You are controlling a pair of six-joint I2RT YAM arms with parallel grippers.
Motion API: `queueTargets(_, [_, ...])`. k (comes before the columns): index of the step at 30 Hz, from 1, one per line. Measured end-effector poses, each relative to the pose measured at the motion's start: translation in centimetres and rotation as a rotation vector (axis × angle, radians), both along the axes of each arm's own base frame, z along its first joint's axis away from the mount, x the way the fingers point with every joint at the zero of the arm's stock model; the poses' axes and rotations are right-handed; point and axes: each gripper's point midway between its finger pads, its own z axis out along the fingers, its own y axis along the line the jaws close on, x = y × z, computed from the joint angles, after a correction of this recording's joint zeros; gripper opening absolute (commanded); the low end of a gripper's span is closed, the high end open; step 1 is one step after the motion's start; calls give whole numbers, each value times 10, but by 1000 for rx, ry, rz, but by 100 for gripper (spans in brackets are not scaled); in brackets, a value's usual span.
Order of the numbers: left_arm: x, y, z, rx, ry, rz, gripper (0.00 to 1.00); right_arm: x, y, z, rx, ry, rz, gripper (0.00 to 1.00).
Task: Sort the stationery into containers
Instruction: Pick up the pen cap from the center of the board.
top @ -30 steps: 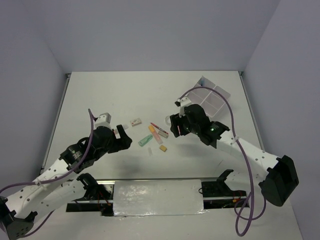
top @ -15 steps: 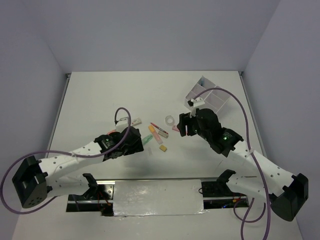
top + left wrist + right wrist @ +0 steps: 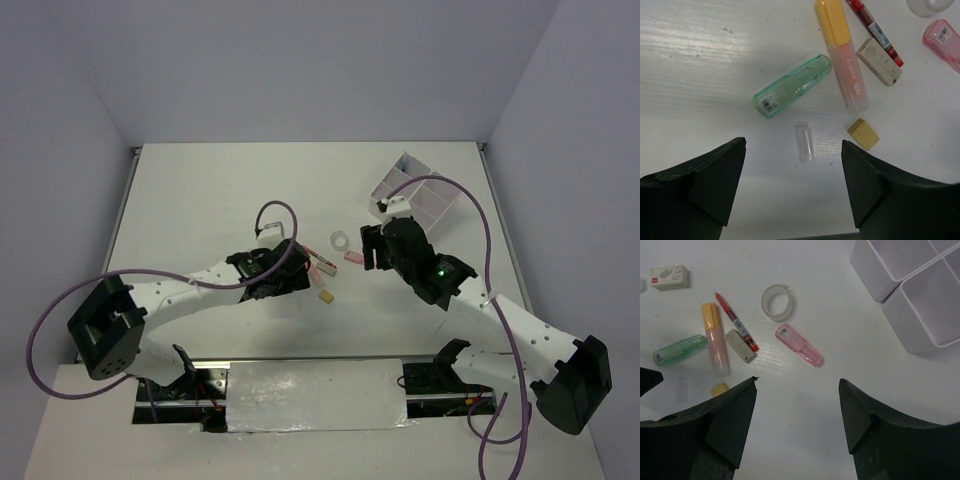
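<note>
My left gripper [image 3: 793, 150] hangs open over the stationery, with nothing between its fingers. Just ahead of it lie a clear cap [image 3: 803, 141], a green marker [image 3: 792, 86], an orange-capped highlighter [image 3: 842, 55], a red pen [image 3: 875, 31], a beige eraser [image 3: 879, 62] and a yellow eraser [image 3: 863, 134]. My right gripper [image 3: 797, 382] is open and empty too, just short of a pink marker [image 3: 800, 345] and a white tape ring [image 3: 777, 302]. The white divided container [image 3: 420, 195] stands at the back right, behind my right gripper [image 3: 368, 246].
A small white boxed eraser [image 3: 670, 277] lies at the far left of the pile. In the top view my left gripper [image 3: 292, 273] covers most of the pile; the tape ring [image 3: 339, 241] and yellow eraser [image 3: 326, 296] show beside it.
My left arm has swung right and now hovers over the green marker and cap. My right gripper has drawn back to the right of the pile, uncovering the tape ring and pink marker.
</note>
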Motion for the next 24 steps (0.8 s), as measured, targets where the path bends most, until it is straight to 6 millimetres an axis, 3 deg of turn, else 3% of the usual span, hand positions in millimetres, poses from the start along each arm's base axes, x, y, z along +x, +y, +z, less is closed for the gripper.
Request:
queueTargets(7, [17, -31, 6, 49, 14, 31, 85, 5, -14, 16, 4, -62, -76, 76])
queueTargets(13, [6, -31, -17, 91, 69, 49, 81, 0, -22, 44, 64, -143, -99, 78])
queueTargets(16, [1, -32, -34, 119, 103, 57, 71, -2, -23, 53, 91, -168, -96, 78])
queueTargets(19, [-4, -31, -51, 152, 141, 57, 57, -4, -22, 57, 108, -176, -88, 78])
queueTargets(24, [-5, -33, -59, 165, 162, 67, 57, -8, -20, 54, 120, -174, -68, 78])
